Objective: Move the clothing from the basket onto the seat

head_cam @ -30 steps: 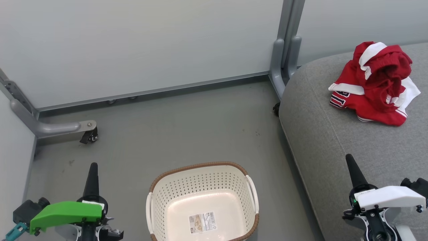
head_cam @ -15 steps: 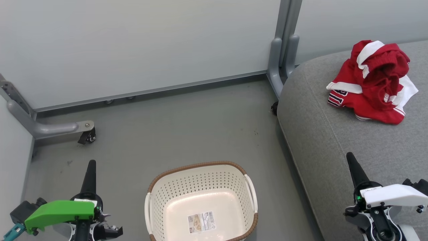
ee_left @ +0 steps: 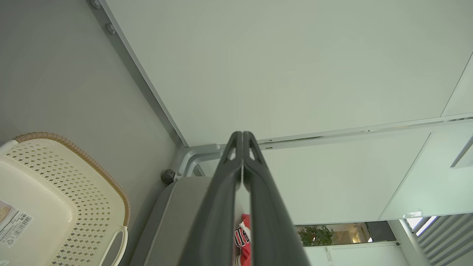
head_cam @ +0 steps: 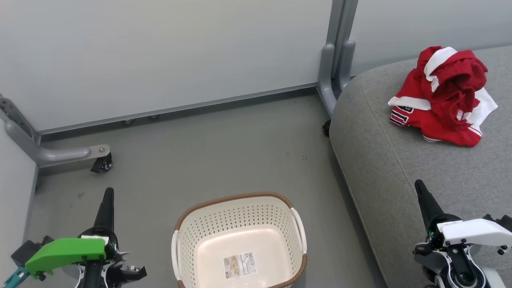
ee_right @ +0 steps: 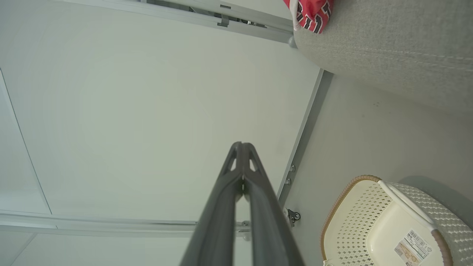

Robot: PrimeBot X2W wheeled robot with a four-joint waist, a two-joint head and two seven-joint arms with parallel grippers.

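Basket (head_cam: pixel 236 196) reads empty: bare bottom, nothing on it but the label (head_cam: pixel 240 265). It's on the floor (head_cam: pixel 224 152), a strip of floor apart from the seat's (head_cam: pixel 400 168) left edge.

Clothing (head_cam: pixel 444 100) is one bunched red-and-white heap on the seat, toward the far end and well in from the left edge. Nothing hangs over that edge. I can't separate the two garments in the heap.

Left gripper (head_cam: pixel 107 196): fingers pressed together, holding nothing, over the floor left of the basket. Right gripper (head_cam: pixel 422 190): also pressed together and empty, over the seat's near part, well short of the heap.

My read: the transfer isn't done yet, so what's left is to move the clothing into the basket.

- The head view cuts off the basket's near wall. Check it in the right wrist view, where the inside looks empty.
- Don't reach for the heap with closed fingers. It's loose fabric, so a closed finger dragged through it could snag it and pull it toward the edge.
- Keep the right arm clear of the heap if you pull it back.
- Keep the left arm clear of the basket rim. It looks like light plastic and will likely skid.
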